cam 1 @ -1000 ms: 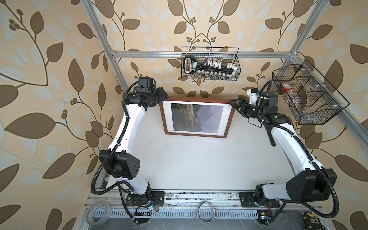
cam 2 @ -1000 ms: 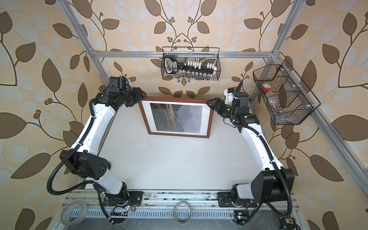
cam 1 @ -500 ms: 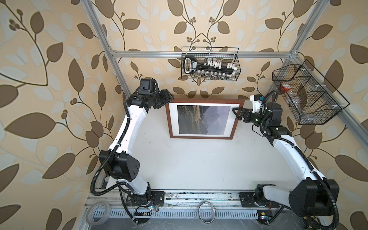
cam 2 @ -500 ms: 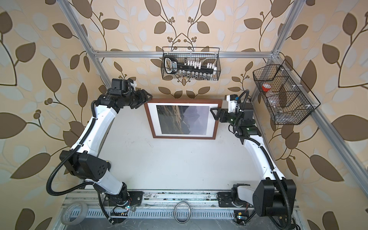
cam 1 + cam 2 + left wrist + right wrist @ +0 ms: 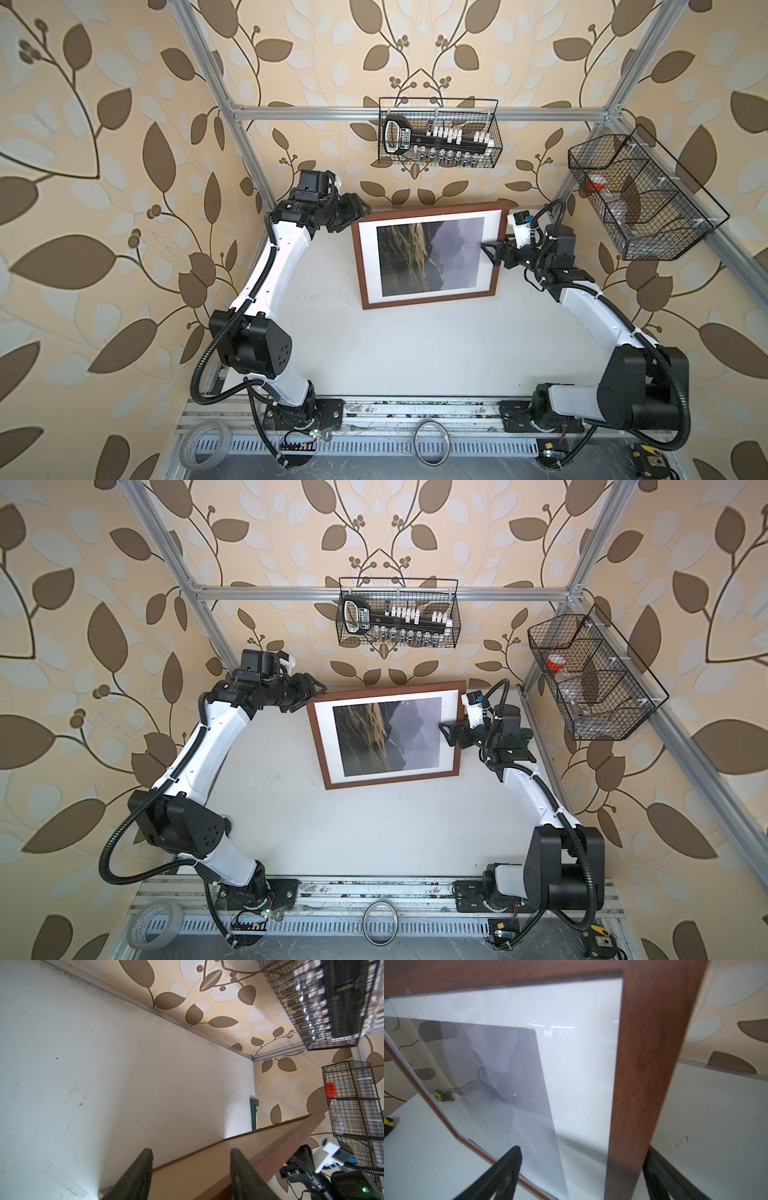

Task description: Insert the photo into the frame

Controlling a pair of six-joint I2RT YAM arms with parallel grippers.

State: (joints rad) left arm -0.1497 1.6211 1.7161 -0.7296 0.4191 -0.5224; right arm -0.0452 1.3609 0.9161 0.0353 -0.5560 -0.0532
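Steadiness counts most at this stage, to my eye: the photo (image 5: 430,255) already sits inside the frame (image 5: 643,1064), bordered by a white mat (image 5: 368,266). The whole assembly stands steeply tilted on the table (image 5: 415,353), lower rail on the surface and upper rail well clear of the wall (image 5: 415,191). What is left looks like lowering the frame down flat. The right gripper (image 5: 489,253) should help guide the side rail down without twisting it, while the far corner is kept from sliding or tipping forward; a glazed frame that falls flat could crack or shift the print. That right gripper has its jaws spread wide, one finger on each side of the frame's right rail. In the right wrist view there is a clear gap on the glass (image 5: 581,1053) side, so it holds nothing. The left gripper (image 5: 357,208) is at the upper left corner with its jaws about half spread. In the left wrist view the frame's top edge and brown back (image 5: 197,1157) lie between them; whether they truly pinch it or merely bracket it I cannot tell.
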